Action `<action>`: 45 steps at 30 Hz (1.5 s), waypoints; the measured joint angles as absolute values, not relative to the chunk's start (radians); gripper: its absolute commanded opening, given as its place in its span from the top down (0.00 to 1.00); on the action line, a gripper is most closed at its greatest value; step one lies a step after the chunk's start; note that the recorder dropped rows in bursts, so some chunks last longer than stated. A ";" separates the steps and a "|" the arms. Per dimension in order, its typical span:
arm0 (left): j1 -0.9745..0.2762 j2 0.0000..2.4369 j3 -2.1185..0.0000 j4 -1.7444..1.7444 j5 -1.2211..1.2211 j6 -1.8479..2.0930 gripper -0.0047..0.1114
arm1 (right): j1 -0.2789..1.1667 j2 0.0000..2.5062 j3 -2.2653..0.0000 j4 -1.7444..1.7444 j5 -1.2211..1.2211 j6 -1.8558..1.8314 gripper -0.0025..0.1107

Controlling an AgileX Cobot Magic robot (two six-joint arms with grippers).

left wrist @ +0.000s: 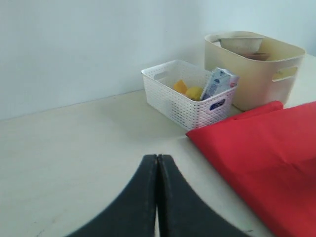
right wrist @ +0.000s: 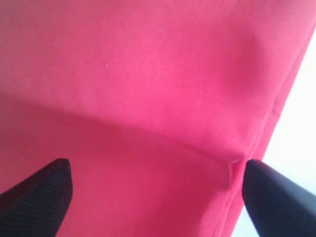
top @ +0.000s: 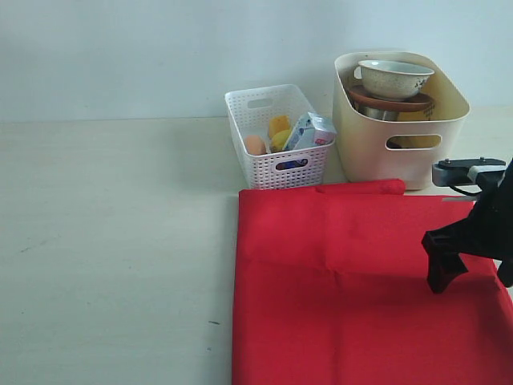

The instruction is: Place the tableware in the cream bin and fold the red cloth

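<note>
Red cloth [top: 353, 281] lies spread beneath the right gripper [right wrist: 155, 173], jaws wide apart, gripping nothing. Left gripper [left wrist: 157, 165] is closed, empty. Bowl [top: 394, 78] and plate [top: 393, 103] sit in the cream bin [top: 365, 144].

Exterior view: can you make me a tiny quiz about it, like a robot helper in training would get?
1. Short answer: are the right arm's jaws, over the red cloth, open or shut?
2. True or false: the bowl is in the cream bin.
3. Pick one. The milk carton is: A in the cream bin; B in the white lattice basket; C on the bare table.

Key: 1 open; 2 true; 3 B.
</note>
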State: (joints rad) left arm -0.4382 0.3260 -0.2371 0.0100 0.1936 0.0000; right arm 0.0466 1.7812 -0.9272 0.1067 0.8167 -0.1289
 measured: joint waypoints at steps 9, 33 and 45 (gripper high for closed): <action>-0.202 0.152 -0.237 0.010 0.209 0.000 0.96 | 0.047 1.781 -0.927 0.107 0.817 -0.131 0.21; -0.119 0.046 -0.057 -0.008 0.296 0.000 0.96 | 0.047 1.779 -0.933 0.107 0.784 -0.150 0.21; -0.119 0.046 -0.003 -0.008 0.288 0.000 0.96 | -0.014 1.814 -0.938 0.142 0.773 -0.192 0.21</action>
State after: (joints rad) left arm -0.1193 0.0463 -0.0031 -0.0080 0.2881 0.0000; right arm -0.0143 1.8138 -0.9376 0.1424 0.7731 -0.1920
